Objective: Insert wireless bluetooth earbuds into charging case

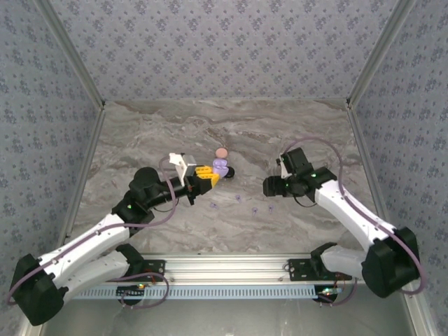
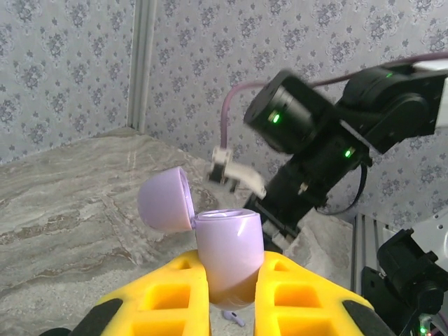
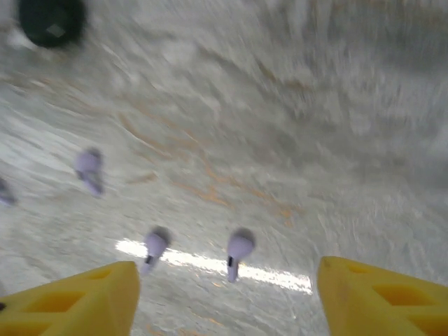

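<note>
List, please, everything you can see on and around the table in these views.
lavender case: one, lavender, lid open, held off the table in the left pincer
pink case: one, pink, on the table beyond the lavender case
black case: one, black, on the table near the left pincer
earbuds: four, lavender, loose on the table between the arms
table: one, grey marble
walls: three, patterned grey-blue
left pincer: yellow fingers, shut on the lavender case
right pincer: yellow fingers, open above the earbuds

We've got our yellow right gripper (image 3: 227, 271) spread wide over blurred grey marble tabletop (image 3: 315, 140). Two small lavender plastic earbuds (image 3: 239, 250) lie between its fingers, with a third earbud (image 3: 89, 170) further left.
</note>
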You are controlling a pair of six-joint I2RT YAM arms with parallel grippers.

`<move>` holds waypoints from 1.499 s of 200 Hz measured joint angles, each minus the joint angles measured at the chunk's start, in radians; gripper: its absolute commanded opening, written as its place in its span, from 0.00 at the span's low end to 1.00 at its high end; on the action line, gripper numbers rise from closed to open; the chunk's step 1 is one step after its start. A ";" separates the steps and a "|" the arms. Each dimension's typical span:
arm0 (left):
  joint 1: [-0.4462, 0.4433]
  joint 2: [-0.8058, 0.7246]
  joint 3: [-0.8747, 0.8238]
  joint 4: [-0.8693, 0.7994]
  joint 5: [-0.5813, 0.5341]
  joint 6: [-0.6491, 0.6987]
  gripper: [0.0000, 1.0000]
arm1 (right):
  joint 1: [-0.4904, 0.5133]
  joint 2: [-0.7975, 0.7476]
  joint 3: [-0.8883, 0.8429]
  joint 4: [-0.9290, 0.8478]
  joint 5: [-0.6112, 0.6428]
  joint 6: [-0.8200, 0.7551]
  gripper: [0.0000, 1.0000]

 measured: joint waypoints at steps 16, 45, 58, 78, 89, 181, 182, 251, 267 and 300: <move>0.000 -0.002 -0.002 -0.001 -0.003 0.002 0.02 | 0.000 0.053 -0.018 -0.004 0.011 0.015 0.60; 0.000 -0.003 -0.002 -0.006 -0.008 0.002 0.02 | 0.021 0.139 -0.021 0.004 0.034 0.024 0.57; 0.000 -0.003 -0.002 -0.008 -0.011 0.002 0.02 | 0.042 0.171 -0.021 0.011 0.042 0.030 0.57; 0.000 -0.003 -0.002 -0.008 -0.015 0.002 0.01 | 0.070 0.216 -0.021 0.021 0.055 0.036 0.54; 0.000 -0.003 -0.002 -0.009 -0.016 0.002 0.01 | 0.080 0.240 -0.021 0.024 0.061 0.039 0.53; 0.000 -0.024 -0.002 -0.040 -0.033 0.010 0.01 | 0.143 0.341 0.016 0.030 0.098 0.057 0.36; 0.000 -0.024 -0.002 -0.040 -0.034 0.010 0.01 | 0.143 0.341 0.016 0.029 0.099 0.058 0.36; 0.000 -0.042 -0.002 -0.060 -0.037 0.013 0.01 | 0.153 0.345 0.023 0.022 0.124 0.072 0.22; 0.000 -0.042 -0.002 -0.060 -0.037 0.013 0.01 | 0.164 0.339 0.029 0.022 0.123 0.072 0.22; 0.000 -0.042 -0.014 -0.032 -0.034 0.013 0.01 | 0.179 0.216 0.052 0.012 0.127 0.076 0.22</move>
